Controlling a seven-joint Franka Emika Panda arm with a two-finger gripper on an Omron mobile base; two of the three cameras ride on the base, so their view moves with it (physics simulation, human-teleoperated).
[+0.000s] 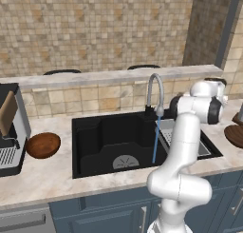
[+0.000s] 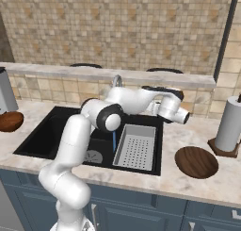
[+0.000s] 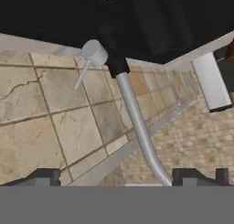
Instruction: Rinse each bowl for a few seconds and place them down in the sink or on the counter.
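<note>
One reddish-brown bowl (image 1: pixel 42 145) rests on the counter (image 1: pixel 47 179) left of the black sink (image 1: pixel 104 141). A second bowl (image 2: pixel 196 161) lies on the counter to the right of the sink. A blue stream of water (image 1: pixel 155 141) falls from the curved silver faucet (image 1: pixel 154 92) into the basin. My gripper (image 2: pixel 182 115) hovers behind the sink's back right corner, open and empty. In the hand view my gripper (image 3: pixel 119 177) has its tips wide apart, facing the tiled wall and the faucet (image 3: pixel 132 113) with its lever handle (image 3: pixel 93 54).
A grey perforated tray (image 2: pixel 136 146) sits in the right part of the sink. A paper towel roll (image 2: pixel 233 124) stands at the far right. A coffee machine (image 1: pixel 9 132) stands on the left end of the counter. A raised ledge (image 1: pixel 118 76) runs behind the sink.
</note>
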